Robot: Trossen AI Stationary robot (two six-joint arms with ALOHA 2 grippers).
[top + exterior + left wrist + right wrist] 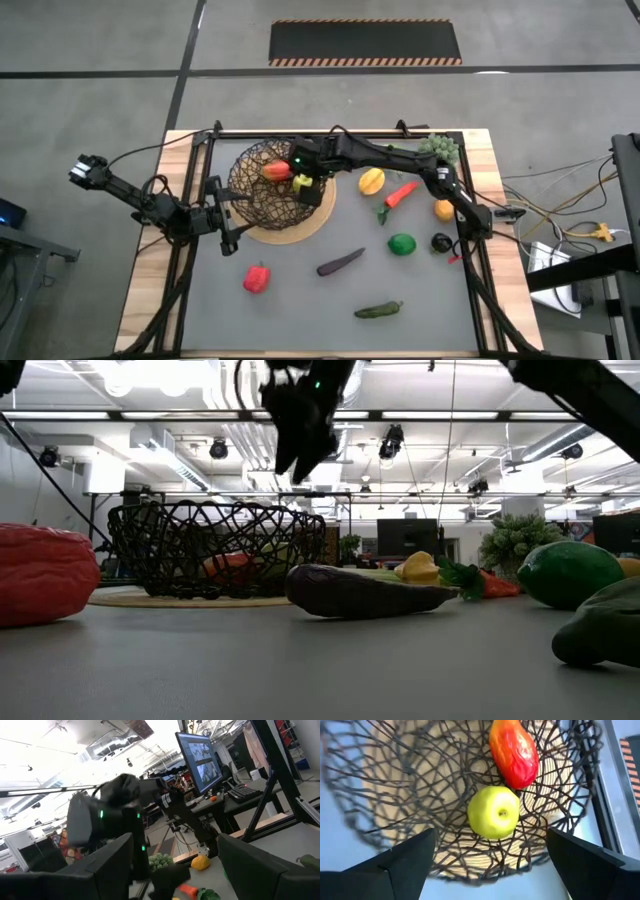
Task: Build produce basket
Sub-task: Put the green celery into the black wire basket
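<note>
Purple eggplant point(341, 262) lengthwise toward the wire basket point(262, 170)

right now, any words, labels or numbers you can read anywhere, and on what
None can be read.
The monitor behind the table shows windows, but any text is too small to read.
The round dark brown wire basket, red pepper and green apple carry no labels.

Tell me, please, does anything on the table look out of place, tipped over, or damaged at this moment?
Nothing stands out. The basket sits upright on its base, with a green apple and a red pepper resting inside. The right gripper hangs open above it. The eggplant and the other produce lie loose on the table, none visibly damaged.
</note>
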